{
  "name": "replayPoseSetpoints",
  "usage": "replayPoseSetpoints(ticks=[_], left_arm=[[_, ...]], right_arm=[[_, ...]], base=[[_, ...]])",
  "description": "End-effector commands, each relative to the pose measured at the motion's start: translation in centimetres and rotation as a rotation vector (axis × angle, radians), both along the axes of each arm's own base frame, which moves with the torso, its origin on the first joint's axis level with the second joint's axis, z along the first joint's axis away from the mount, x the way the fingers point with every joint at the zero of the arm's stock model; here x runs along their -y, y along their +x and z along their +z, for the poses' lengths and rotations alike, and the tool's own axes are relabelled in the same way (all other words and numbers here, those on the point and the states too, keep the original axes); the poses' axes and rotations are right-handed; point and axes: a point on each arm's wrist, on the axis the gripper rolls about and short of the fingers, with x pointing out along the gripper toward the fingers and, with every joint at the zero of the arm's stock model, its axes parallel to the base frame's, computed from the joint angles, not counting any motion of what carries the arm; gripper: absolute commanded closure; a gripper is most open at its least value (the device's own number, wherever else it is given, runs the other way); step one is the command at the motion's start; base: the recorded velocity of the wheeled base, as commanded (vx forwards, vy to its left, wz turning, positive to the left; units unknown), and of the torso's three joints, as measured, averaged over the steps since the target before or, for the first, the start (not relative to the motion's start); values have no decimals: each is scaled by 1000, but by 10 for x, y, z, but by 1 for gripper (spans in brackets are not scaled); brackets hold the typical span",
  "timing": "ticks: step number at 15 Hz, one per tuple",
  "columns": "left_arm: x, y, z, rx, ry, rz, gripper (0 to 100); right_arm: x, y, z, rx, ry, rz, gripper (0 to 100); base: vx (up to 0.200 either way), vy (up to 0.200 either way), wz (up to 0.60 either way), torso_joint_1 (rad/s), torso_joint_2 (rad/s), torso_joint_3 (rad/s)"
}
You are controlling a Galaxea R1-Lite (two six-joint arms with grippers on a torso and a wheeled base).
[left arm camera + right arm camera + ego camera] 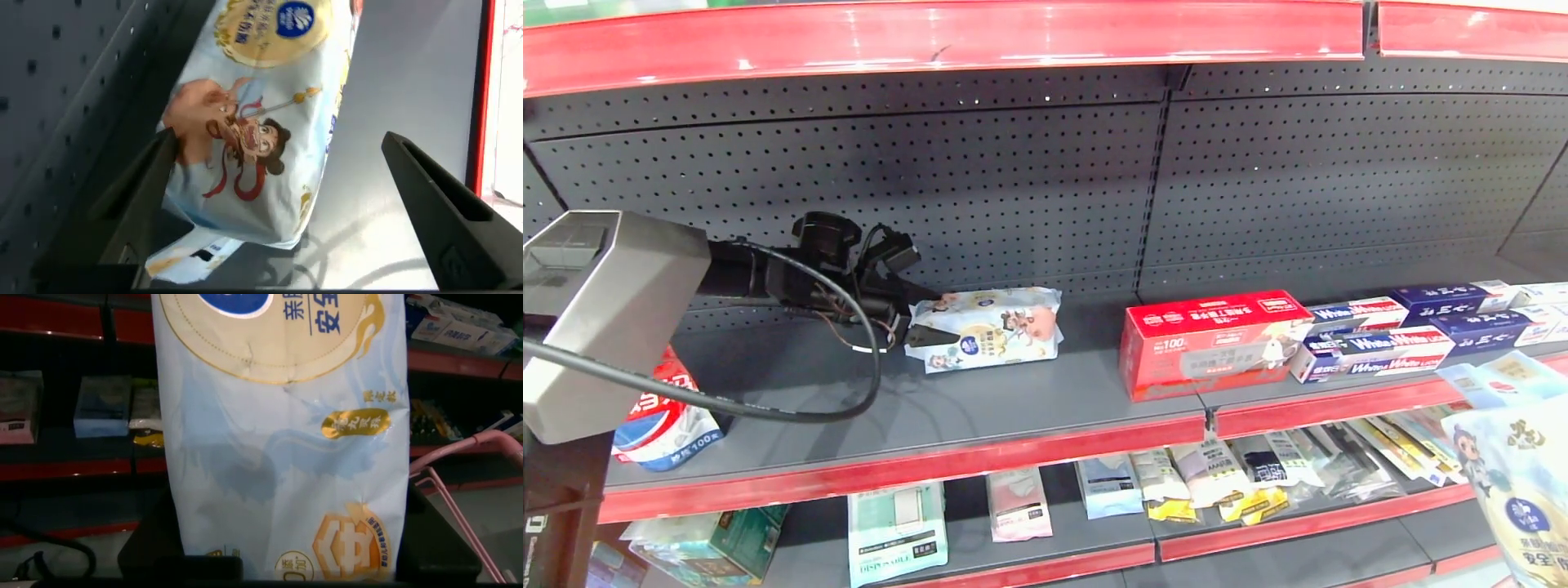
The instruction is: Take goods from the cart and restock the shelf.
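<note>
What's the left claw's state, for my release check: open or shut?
Open: the left claw has its fingers wide apart around the wipes pack.

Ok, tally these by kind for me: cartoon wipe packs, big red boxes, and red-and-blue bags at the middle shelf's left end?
Cartoon wipe packs: 2
Big red boxes: 1
Red-and-blue bags: 1
Total: 4
</note>
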Motion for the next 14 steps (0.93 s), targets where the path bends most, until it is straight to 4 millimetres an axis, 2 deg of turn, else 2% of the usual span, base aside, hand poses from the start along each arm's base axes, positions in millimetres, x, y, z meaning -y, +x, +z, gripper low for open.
replayPoseSetpoints(ticks=[1,5,8,11,14], left_arm=[[3,5,5,15,-1,-6,0],[-6,-9,25,-41,5,9,0],[-14,-4,35,-7,2,28,0],[-11,5,31,7,1,22,0],[-1,3,24,-17,16,-14,0]], right_arm=[[0,1,0,-6,1,0,100],[0,0,0,-1,-1,1,100],[0,1,0,-6,-1,2,100],[0,1,0,-8,-1,1,100],[0,1,0,-9,-1,1,100]], base=[[0,0,0,0,0,0],[0,0,0,0,0,0],[0,0,0,0,0,0],[0,0,0,0,0,0],[0,0,0,0,0,0]])
